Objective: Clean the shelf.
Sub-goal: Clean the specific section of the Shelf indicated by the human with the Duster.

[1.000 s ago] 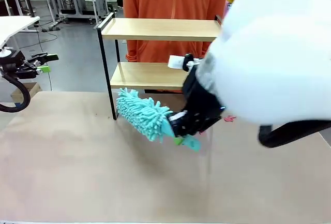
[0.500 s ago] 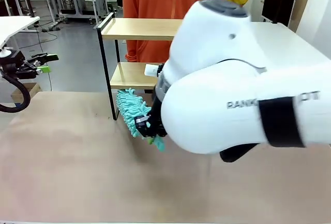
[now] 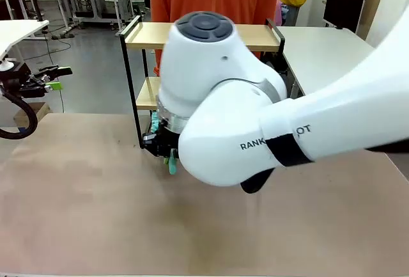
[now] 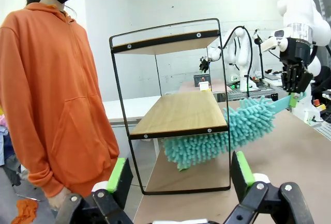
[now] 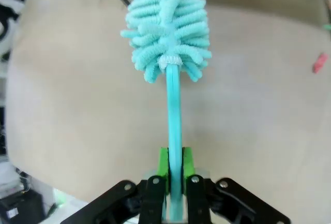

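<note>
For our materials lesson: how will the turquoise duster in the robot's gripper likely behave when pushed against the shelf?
The duster has a head of soft fluffy strands, so it will probably squash and splay against the shelf, not scrape. Its thin handle may flex slightly. It seems light: the right gripper holds it out by the handle's end alone.

Light wood shelf (image 4: pixel 181 113), fluffy cloth duster (image 5: pixel 168 25)

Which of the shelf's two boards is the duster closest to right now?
The lower board: the teal duster sits just beneath it, held by the right pincer; the upper board stands well above.
</note>
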`<state>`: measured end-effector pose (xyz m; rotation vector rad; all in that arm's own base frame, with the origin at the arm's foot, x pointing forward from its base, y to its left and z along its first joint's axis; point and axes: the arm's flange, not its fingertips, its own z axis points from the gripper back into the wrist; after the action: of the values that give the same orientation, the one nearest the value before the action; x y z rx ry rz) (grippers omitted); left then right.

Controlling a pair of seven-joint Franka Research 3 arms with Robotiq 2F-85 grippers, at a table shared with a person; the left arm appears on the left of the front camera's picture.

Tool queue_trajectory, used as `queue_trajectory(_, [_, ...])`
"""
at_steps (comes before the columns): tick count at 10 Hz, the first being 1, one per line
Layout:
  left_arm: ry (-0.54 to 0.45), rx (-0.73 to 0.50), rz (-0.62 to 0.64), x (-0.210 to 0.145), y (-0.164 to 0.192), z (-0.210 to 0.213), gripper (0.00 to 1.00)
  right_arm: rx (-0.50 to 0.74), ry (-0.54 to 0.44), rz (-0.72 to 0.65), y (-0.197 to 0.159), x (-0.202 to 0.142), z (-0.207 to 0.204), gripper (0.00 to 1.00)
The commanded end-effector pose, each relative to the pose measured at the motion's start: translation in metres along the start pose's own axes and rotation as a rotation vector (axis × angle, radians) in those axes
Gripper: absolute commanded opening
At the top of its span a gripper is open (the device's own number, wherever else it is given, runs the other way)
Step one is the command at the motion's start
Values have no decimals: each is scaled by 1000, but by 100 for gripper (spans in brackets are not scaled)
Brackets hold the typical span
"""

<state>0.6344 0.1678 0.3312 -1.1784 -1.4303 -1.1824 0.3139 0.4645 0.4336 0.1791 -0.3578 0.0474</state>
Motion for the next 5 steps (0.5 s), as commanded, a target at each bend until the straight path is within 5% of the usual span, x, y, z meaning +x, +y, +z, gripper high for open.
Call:
queue_trajectory(1, [2,-1,-14,3,-2,-1,100,-58,11,-35,62,21,-27,13])
queue_trajectory(5, [2,-1,-14,3,-2,-1,100,-64,69,-21,81,48,-64,13])
